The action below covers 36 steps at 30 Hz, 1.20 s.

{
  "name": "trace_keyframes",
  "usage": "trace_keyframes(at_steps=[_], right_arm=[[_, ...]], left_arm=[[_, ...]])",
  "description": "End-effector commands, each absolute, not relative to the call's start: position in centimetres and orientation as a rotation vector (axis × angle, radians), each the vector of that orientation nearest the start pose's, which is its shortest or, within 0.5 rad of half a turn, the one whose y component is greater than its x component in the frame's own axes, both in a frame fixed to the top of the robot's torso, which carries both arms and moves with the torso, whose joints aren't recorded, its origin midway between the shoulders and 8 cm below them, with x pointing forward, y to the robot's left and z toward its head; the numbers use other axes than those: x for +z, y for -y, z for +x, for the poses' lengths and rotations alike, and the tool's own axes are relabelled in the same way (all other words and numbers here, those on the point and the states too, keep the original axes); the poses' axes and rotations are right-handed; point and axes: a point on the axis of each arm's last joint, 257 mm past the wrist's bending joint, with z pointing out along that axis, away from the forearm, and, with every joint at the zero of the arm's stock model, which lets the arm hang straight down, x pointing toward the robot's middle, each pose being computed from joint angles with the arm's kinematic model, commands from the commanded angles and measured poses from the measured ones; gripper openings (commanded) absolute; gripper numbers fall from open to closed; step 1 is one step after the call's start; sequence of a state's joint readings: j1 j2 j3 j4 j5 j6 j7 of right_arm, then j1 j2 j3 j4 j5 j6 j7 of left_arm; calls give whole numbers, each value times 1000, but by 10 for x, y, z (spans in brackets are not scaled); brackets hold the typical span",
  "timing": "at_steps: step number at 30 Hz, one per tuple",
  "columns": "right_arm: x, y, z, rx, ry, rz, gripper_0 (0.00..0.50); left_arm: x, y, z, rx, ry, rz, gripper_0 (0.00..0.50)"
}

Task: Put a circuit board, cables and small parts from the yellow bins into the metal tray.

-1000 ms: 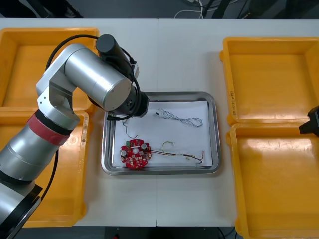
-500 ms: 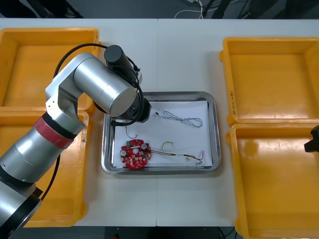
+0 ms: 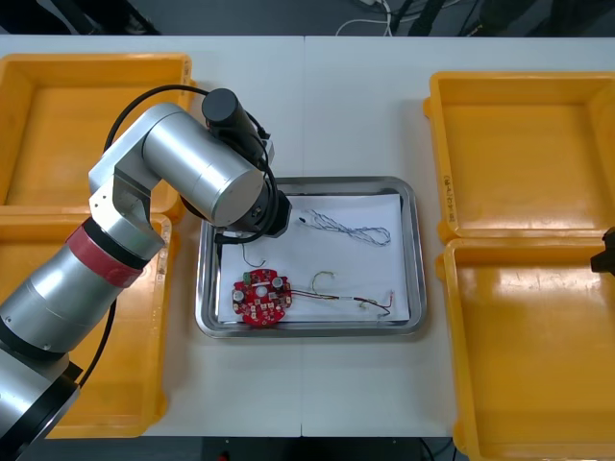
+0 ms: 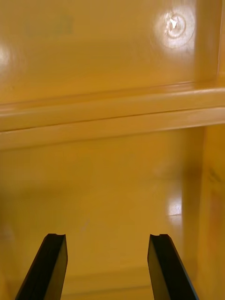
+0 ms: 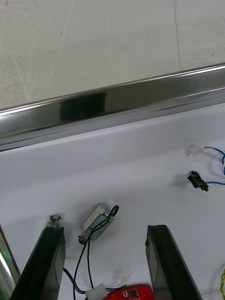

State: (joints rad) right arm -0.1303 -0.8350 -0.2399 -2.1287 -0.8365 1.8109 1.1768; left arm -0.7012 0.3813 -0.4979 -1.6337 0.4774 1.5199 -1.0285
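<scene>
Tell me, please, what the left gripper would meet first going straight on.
Probably the small silver metal part between the left gripper's open fingers, on the shiny metal tray's white floor.

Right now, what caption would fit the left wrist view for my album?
Left gripper open over the metal tray, a small metal part lying between its fingertips.

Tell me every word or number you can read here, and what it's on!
No text here can be read.
Far right yellow bin: a small mark on its inner wall, too small to read.
Round red circuit board: any print is too small to read.
Bin wall beyond the right hand: faint moulded marks, blurred.
</scene>
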Motion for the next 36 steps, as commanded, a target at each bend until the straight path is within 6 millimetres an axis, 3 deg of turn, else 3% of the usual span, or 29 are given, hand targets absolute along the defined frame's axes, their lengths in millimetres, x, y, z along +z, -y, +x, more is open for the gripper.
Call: trace_keyframes(at_steps=[1, 14, 26, 36], right_arm=[[-187, 380, 388, -6, -2653, 197, 500], [-205, 356, 402, 32, -2624, 189, 500], [-208, 351, 401, 56, -2628, 193, 500], [-212, 354, 394, 39, -2659, 199, 500]], left_arm=[[-232, -62, 510, -188, -2578, 195, 500], [-227, -66, 515, -165, -2558, 178, 500], [-184, -89, 497, -167, -2587, 129, 500], [-153, -130, 480, -144, -2628, 62, 500]])
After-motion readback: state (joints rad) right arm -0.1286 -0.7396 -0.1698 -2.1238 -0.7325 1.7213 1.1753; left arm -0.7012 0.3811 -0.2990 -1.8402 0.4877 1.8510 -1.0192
